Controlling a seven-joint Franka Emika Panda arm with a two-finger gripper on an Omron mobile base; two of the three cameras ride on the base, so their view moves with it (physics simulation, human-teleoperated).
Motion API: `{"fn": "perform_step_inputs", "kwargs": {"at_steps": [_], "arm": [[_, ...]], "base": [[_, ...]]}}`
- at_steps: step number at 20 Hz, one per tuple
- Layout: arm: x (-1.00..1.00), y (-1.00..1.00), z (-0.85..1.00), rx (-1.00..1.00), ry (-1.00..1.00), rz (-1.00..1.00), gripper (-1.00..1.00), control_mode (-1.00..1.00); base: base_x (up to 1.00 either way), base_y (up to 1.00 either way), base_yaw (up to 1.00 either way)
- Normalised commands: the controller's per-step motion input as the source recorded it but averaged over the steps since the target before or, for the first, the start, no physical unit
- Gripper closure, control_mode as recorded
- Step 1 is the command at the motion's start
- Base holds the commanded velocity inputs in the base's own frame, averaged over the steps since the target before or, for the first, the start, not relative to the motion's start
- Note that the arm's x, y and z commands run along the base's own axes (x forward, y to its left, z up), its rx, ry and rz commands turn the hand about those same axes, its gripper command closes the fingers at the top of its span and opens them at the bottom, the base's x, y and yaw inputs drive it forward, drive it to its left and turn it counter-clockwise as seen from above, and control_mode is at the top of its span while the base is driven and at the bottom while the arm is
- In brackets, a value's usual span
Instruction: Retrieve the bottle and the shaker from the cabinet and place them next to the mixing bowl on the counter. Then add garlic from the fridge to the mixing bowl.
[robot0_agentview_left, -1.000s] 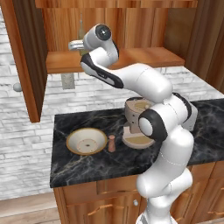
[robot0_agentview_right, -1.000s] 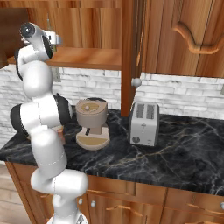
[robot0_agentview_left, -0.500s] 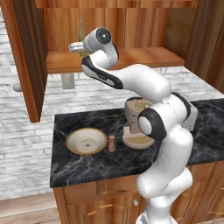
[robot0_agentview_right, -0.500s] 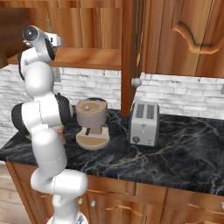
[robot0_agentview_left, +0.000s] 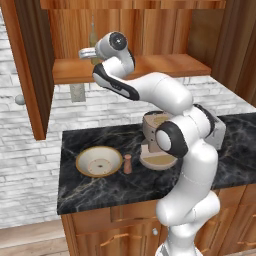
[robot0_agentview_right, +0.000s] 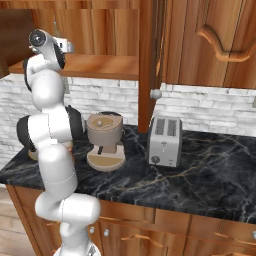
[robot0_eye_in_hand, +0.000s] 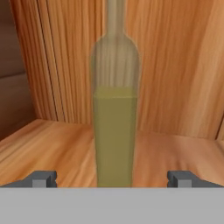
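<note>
wooden cabinet shelf (robot0_eye_in_hand: 52, 148) carries the upright bottle (robot0_eye_in_hand: 114, 127), half full of yellow-green liquid, straight ahead of the tool (robot0_eye_in_hand: 112, 178), whose fingers (robot0_eye_in_hand: 41, 178) stand wide apart and hold nothing. down on the black marble counter (robot0_agentview_left: 100, 187), the shaker (robot0_agentview_left: 128, 164) stands just beside the mixing bowl (robot0_agentview_left: 99, 161).

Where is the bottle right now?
The bottle stands upright on the cabinet shelf, centred in the hand view between the open gripper fingertips, near the back wall.
</note>
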Motion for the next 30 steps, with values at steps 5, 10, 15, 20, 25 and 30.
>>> {"fn": "perform_step_inputs", "kwargs": {"at_steps": [5, 10, 15, 20, 25, 30], "arm": [[0.17, 0.00, 0.00, 0.00, 0.00, 0.00, -1.00, -1.00], [0.14, 0.01, 0.00, 0.00, 0.00, 0.00, -1.00, -1.00], [0.16, 0.04, 0.00, 0.00, 0.00, -0.01, -1.00, -1.00], [0.15, 0.07, 0.00, 0.00, 0.00, -0.01, -1.00, -1.00], [0.13, 0.13, 0.00, 0.00, 0.00, 0.00, -1.00, -1.00], [0.15, 0.07, -0.01, 0.00, 0.00, -0.01, -1.00, -1.00]], "base": [[0.00, 0.00, 0.00], [0.00, 0.00, 0.00], [0.00, 0.00, 0.00], [0.00, 0.00, 0.00], [0.00, 0.00, 0.00], [0.00, 0.00, 0.00]]}}
